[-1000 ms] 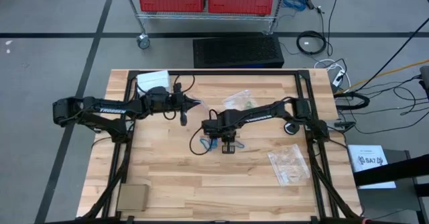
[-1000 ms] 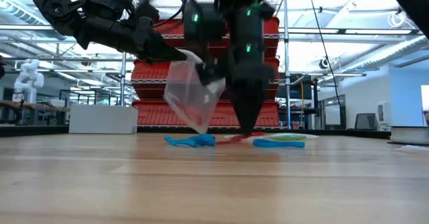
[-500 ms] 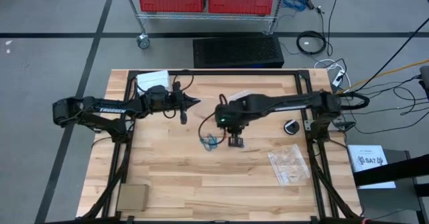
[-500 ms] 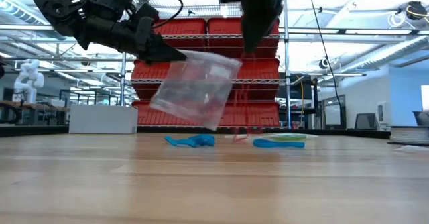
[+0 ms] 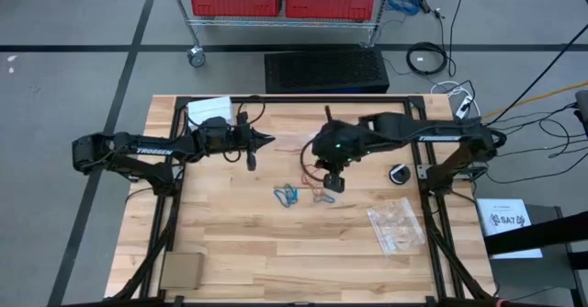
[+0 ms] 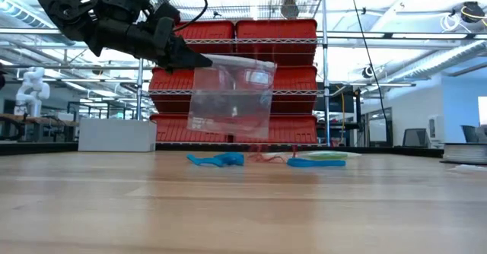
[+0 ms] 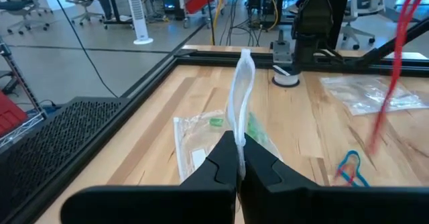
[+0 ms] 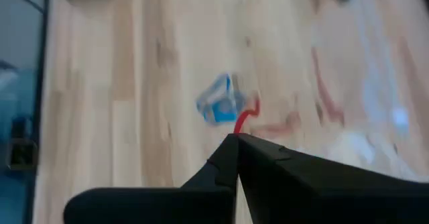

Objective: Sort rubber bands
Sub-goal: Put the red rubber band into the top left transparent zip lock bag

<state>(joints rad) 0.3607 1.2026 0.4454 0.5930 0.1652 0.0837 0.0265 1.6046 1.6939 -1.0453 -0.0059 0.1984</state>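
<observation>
My left gripper [image 5: 266,142] is shut on a clear plastic bag [image 6: 230,102] that hangs above the table's middle. Raised to the right of the bag, my right gripper [image 5: 333,184] is shut on a red rubber band [image 7: 392,70]. Blue rubber bands [image 5: 287,195] and more red ones [image 5: 322,198] lie loose on the wood below. In the low view the blue rubber bands [image 6: 217,159] lie beneath the bag. A second bag with green bands [image 7: 221,127] lies flat on the table farther back. My left gripper pinches the clear bag's upper edge [image 7: 240,110] between its two fingers, which come nearly level from the table's left. The bag hangs below the fingers, clear of the table. My right gripper pinches the red band's upper end [image 8: 244,122] at its fingertips [image 8: 228,153], slanting down from above. The band hangs as a long thin strand; whether its lower end is off the table I cannot tell.
Another clear bag [image 5: 397,226] lies flat near the table's right edge, with a small round black thing [image 5: 399,174] behind it. A white box [image 5: 209,109] lies at the far left and a brown pad [image 5: 181,271] at the near left corner.
My right gripper has risen well above the table, tipping steeper. A red band has come up with it from the pile. The clear bag, tilted a second ago, has swung out and now hangs squarer from my left gripper.
</observation>
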